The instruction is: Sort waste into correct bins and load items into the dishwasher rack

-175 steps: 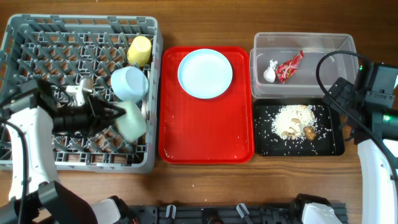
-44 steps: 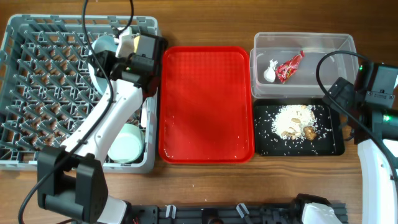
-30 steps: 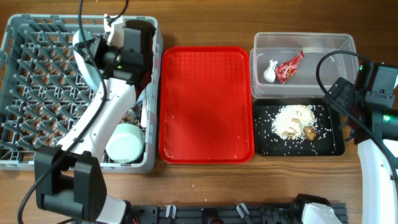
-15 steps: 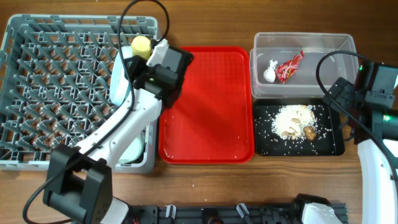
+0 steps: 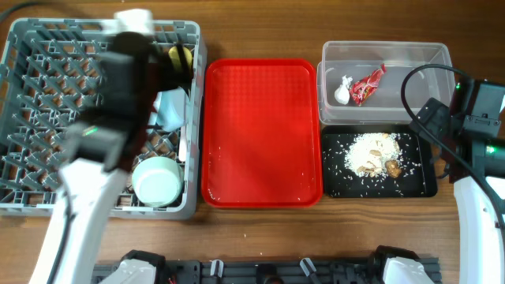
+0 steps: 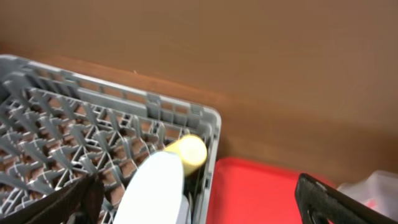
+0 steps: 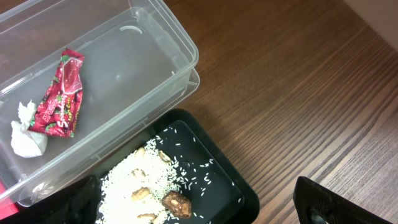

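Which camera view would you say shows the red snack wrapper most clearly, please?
The right wrist view: the red snack wrapper lies large and unobstructed inside the clear tub, crinkles visible, beside the tissue wad. Overhead shows it too, but small. The left wrist view does not show it.

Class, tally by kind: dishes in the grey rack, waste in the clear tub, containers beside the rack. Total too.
Dishes: 4 (yellow cup, blue plate, blue bowl, green bowl)
Waste pieces: 2 (red wrapper, white tissue)
Containers: 3 (red tray, clear tub, black tray)
Total: 9
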